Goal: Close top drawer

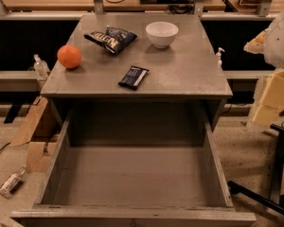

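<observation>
The top drawer (132, 174) of the grey weathered-wood cabinet (180, 74) stands pulled far out toward the camera. Its deep plain grey box is empty. Only the top edge of its front panel (132, 216) shows along the bottom of the view; the knob is hidden below the frame. The gripper is partly in view. A white rounded part of the robot (281, 37) shows at the right edge, apart from the drawer.
On the cabinet top lie an orange (69, 56), a chip bag (110, 38), a white bowl (161, 33) and a dark snack bar (133, 76). Cardboard (33, 126) and a small bottle (10, 182) lie on the floor at left. Black chair legs (270, 193) stand at right.
</observation>
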